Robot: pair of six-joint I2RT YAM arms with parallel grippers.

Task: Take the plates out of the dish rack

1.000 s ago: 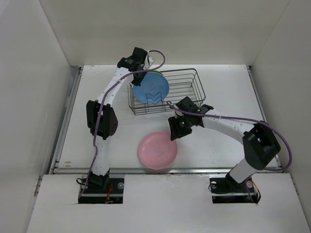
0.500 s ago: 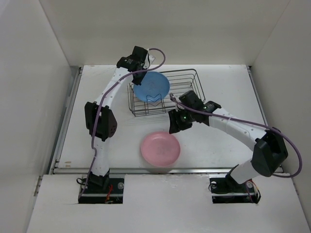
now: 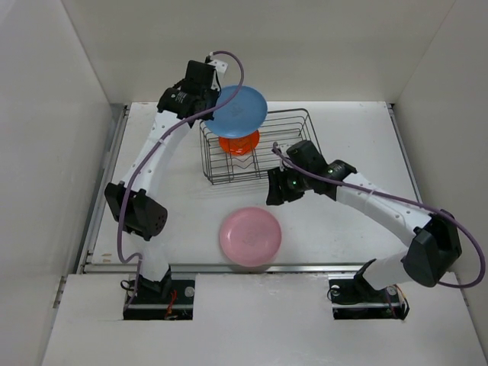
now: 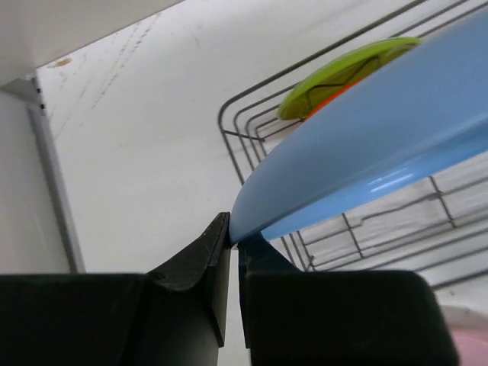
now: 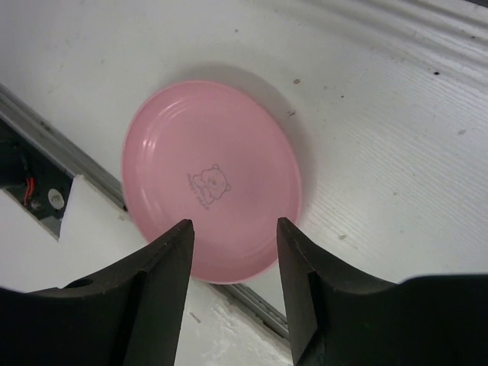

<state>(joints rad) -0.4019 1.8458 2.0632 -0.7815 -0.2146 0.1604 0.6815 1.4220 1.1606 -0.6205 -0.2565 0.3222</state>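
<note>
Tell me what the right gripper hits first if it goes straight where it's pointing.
Likely the pink plate: the wrist view shows it straight ahead of the open right gripper, with nothing in between, though depth is unclear.

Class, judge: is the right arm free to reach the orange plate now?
Probably not cleanly: the blue plate, pinched by the left gripper, hangs over the orange plate in the dish rack.

Left tool point(image 4: 234, 238) pinched tight; right tool point(image 5: 234, 229) spread
</note>
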